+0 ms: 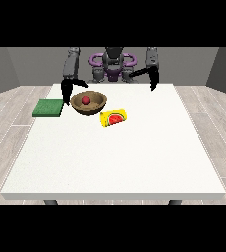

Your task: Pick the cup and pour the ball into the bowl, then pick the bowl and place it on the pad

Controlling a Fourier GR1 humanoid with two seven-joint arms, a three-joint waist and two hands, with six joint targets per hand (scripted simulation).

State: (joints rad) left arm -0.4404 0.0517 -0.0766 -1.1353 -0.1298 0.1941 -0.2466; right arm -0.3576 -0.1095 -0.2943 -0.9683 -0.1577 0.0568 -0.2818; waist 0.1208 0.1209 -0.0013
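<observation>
A brown wooden bowl (89,103) stands on the white table (120,157) at the back left, with a red ball (86,100) inside it. A yellow cup (113,118) with a watermelon picture lies on its side just right of the bowl and nearer the camera. A green pad (48,108) lies flat to the left of the bowl. The hand at the view's left (66,92) hangs between pad and bowl, close to the bowl's left rim, holding nothing. The hand at the view's right (154,81) hovers over the table's back edge, far from the objects, with nothing in it.
The robot's torso (112,64) stands behind the table's far edge. Wooden floor surrounds the table on all sides. The table's front and right parts are bare white surface.
</observation>
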